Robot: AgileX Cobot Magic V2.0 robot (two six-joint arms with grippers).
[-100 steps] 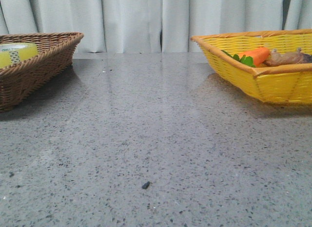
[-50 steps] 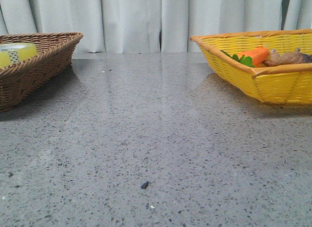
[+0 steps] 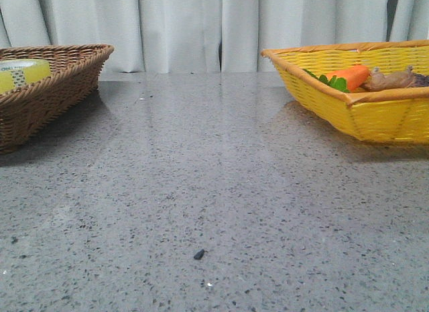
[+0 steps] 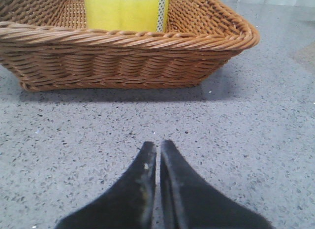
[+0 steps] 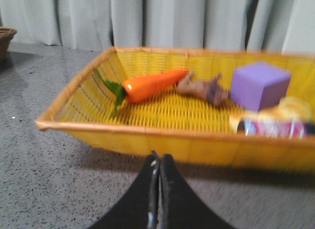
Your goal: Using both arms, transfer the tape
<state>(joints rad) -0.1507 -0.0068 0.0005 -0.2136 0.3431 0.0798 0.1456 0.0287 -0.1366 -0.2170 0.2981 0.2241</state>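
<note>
The yellow tape lies in the brown wicker basket at the far left of the table. It also shows in the left wrist view, inside the same basket. My left gripper is shut and empty, low over the table in front of that basket. My right gripper is shut and empty, just in front of the yellow basket. Neither gripper shows in the front view.
The yellow basket stands at the right with an orange carrot toy and a brown piece. In the right wrist view it also holds a purple cube and a pale wrapped item. A small dark speck lies on the table. Curtains hang behind.
The front view has shifted very slightly since a second ago. Nothing on the table has moved.
</note>
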